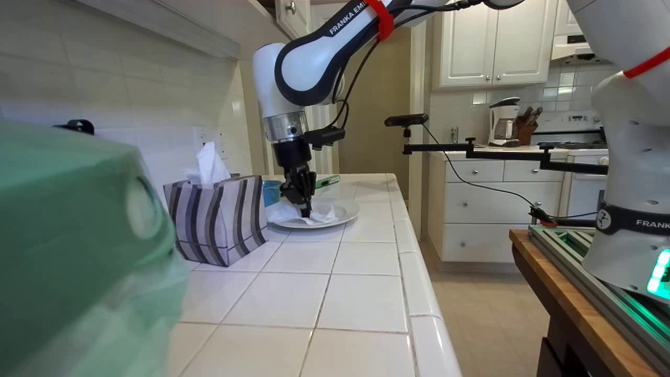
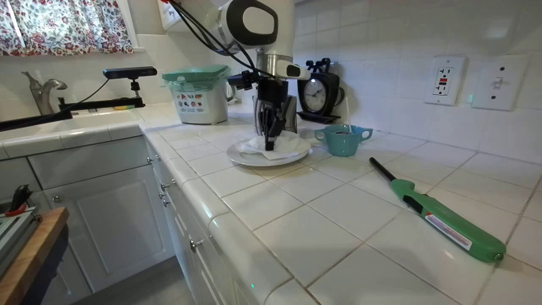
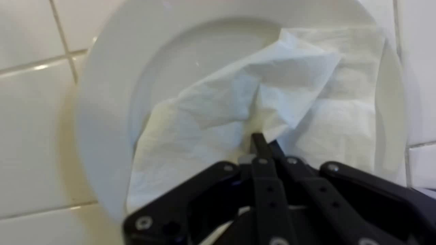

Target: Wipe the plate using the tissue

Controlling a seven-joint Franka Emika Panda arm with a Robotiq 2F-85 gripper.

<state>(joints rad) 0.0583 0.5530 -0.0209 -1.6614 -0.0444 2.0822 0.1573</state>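
The pale, shallow plate (image 1: 346,213) (image 2: 238,156) (image 3: 105,102) lies flat on the white tiled counter in both exterior views and fills much of the wrist view. Spread and creased across it is the white tissue (image 3: 211,115) (image 2: 292,149) (image 1: 327,216), which leaves part of the plate's well and rim bare. My gripper (image 3: 267,140) (image 1: 305,213) (image 2: 269,146) points down over the plate, its fingertips shut with a fold of tissue pinched between them. The gripper's body hides the nearer part of tissue and plate in the wrist view.
Close beside the plate stands a striped tissue box (image 1: 214,222). A teal two-handled cup (image 2: 342,143) is near the plate's rim, with a green lighter (image 2: 449,224) farther along. A black clock (image 2: 317,95) and lidded bin (image 2: 198,101) stand behind. The counter edge (image 1: 419,283) runs alongside.
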